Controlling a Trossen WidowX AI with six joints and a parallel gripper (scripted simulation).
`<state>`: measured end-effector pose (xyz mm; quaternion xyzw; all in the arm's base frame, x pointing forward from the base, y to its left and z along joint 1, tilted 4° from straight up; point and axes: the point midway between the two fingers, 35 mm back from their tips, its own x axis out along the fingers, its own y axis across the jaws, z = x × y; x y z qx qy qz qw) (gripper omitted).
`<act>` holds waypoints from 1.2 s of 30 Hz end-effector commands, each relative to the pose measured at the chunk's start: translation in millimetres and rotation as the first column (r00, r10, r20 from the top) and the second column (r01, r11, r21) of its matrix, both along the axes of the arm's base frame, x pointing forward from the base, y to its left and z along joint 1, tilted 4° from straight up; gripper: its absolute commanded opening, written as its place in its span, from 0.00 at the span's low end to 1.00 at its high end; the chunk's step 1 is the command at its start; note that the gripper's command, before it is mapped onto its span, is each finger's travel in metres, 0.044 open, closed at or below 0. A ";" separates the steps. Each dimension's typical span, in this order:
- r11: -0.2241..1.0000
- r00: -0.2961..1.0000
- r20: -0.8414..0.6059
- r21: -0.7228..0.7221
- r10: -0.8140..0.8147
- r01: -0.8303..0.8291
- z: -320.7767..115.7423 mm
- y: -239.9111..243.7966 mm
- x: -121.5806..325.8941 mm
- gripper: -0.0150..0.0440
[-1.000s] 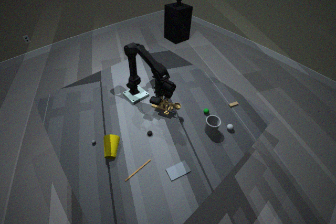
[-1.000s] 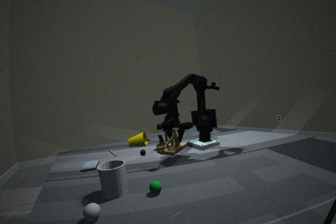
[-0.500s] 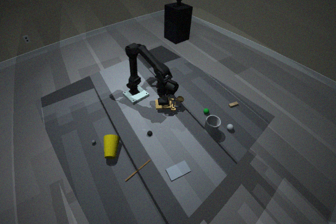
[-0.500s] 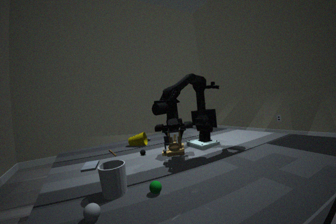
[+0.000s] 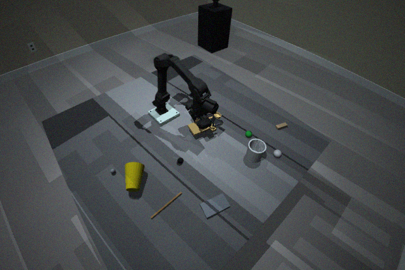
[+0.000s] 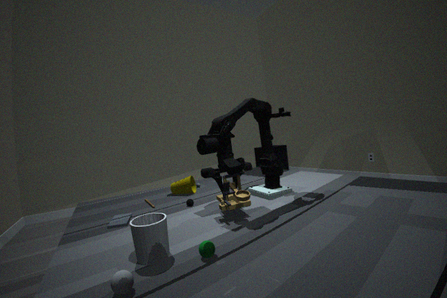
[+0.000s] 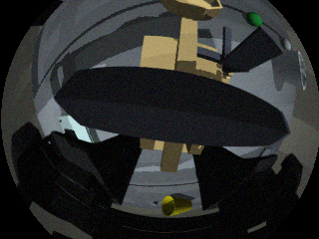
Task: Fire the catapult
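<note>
My gripper (image 5: 206,124) (image 6: 230,191) is shut on the tan wooden catapult (image 5: 193,128) (image 6: 236,206) (image 7: 159,50). The catapult hangs a little above its shadow, and its round cup looks empty. The white mug (image 5: 255,154) (image 6: 151,240) (image 7: 302,72) stands upright, away from the catapult. A green ball (image 5: 248,134) (image 6: 207,248) (image 7: 254,19) and a white ball (image 5: 277,153) (image 6: 122,281) (image 7: 286,44) lie near the mug. A black ball (image 5: 180,160) (image 6: 189,202) and a small grey ball (image 5: 112,171) lie farther off. I cannot tell which ball the task means.
A yellow cup (image 5: 133,177) (image 6: 182,186) (image 7: 177,205) lies on its side. A thin wooden stick (image 5: 166,205) (image 6: 149,203) and a flat grey plate (image 5: 215,206) (image 6: 121,219) lie on the black ball's side. A small wooden block (image 5: 281,126) lies beyond the green ball.
</note>
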<state>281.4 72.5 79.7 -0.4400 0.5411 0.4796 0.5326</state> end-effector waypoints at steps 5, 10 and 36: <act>1.000 1.000 0.008 0.005 0.021 -0.021 0.0 0.1 4.5 0.25; 1.000 1.000 0.008 0.005 0.021 -0.021 -8.2 0.5 5.0 0.25; 1.000 1.000 0.006 0.002 0.019 -0.019 -42.5 1.1 3.8 0.25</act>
